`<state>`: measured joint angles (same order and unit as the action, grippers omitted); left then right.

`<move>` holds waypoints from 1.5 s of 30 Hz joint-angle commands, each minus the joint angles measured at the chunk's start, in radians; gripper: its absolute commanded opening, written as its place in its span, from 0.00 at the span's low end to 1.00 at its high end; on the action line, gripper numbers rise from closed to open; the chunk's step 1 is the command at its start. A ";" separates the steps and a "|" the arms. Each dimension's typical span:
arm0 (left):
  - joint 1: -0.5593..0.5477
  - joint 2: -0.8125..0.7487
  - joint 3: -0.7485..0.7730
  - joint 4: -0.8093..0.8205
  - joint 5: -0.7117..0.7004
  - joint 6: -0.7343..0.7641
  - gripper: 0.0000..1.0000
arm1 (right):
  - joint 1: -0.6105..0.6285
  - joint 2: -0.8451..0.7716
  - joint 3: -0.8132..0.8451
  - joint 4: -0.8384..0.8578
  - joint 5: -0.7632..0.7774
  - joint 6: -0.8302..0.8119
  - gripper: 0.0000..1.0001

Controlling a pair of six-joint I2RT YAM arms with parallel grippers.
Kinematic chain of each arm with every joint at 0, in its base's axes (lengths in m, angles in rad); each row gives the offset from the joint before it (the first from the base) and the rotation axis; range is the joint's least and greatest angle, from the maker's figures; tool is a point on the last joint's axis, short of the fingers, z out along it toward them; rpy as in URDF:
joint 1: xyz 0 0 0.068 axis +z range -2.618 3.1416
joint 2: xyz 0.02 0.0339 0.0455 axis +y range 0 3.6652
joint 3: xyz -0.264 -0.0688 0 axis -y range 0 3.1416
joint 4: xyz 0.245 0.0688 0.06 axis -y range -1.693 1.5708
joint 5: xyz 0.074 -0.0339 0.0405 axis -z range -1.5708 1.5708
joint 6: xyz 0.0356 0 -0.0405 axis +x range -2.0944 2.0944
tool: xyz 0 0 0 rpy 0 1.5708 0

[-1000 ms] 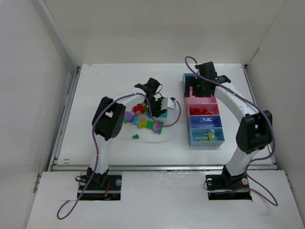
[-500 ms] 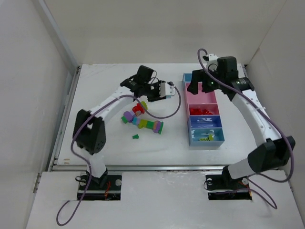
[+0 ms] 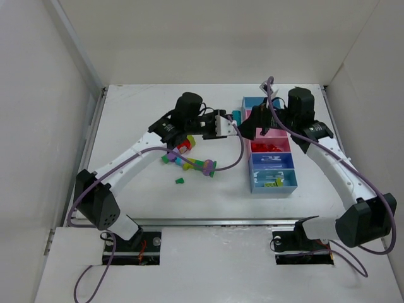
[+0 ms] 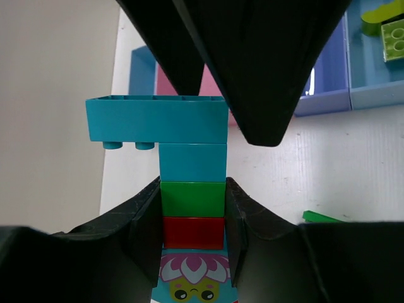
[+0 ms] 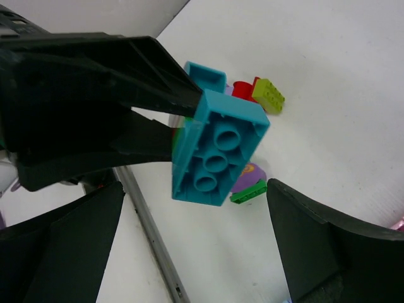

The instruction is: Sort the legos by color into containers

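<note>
held: left gripper (image 4: 192,211) clamping a red-green-teal brick stack (image 4: 192,173) just beside the containers (image 3: 273,190) | free: right gripper (image 5: 196,243) standing wide apart around the teal top brick (image 5: 218,148) | risk: off-centre pinch twisting stack loose, dropping it

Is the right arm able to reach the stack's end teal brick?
Likely yes: the right end effector is open, the teal brick right before its gap, nothing between; the left end effector grips the stack lower.

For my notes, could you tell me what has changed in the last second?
The left fingers, gripping a brick stack, rose from the pile and moved right. The right fingers, open, swung left from the bins to flank the stack's teal end. Bins and pile stayed put.
</note>
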<state>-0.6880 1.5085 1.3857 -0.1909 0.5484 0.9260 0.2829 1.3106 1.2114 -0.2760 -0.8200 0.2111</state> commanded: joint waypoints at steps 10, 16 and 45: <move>-0.042 -0.090 -0.033 0.042 -0.018 -0.026 0.00 | 0.007 -0.001 0.023 0.113 -0.067 0.053 0.54; -0.051 -0.110 -0.033 0.044 -0.040 -0.053 0.00 | 0.007 0.009 0.014 0.113 -0.077 0.071 0.22; 0.093 0.077 -0.159 -0.096 -0.113 -0.145 0.00 | -0.188 -0.088 -0.009 -0.391 0.784 0.096 0.00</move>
<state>-0.6170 1.5520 1.2308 -0.2367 0.4713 0.7414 0.0872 1.2102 1.1366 -0.5266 -0.2481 0.3275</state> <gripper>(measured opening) 0.333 0.425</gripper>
